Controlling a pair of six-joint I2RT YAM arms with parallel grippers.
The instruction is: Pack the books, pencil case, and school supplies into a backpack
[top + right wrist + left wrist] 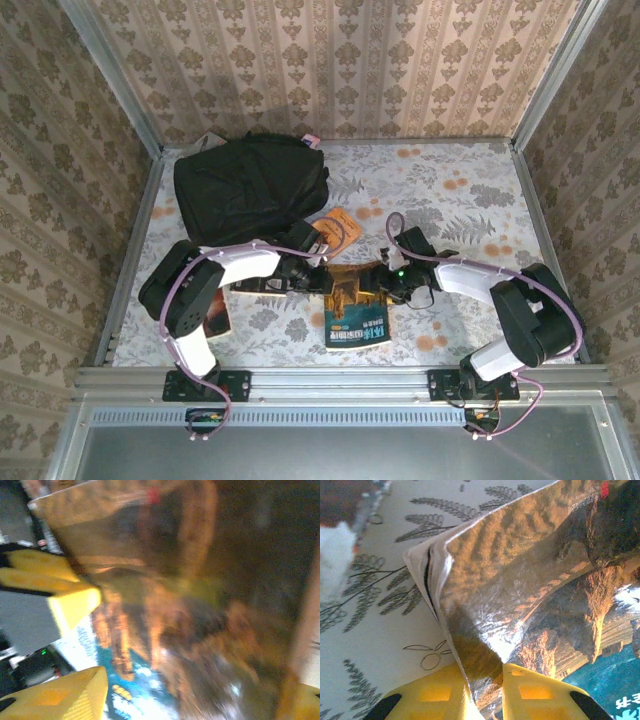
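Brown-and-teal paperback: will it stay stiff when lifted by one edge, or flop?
It will probably flop: the paperback already curves where the left gripper pinches its edge. The glossy, glaring cover may slip. It is likely light, since it looks thin.

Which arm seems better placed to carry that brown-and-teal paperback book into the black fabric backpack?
Probably the left arm: its jaws are closed on the cover edge of the brown-and-teal paperback book, and the black fabric backpack sits on the left too. The right arm has its jaws apart.
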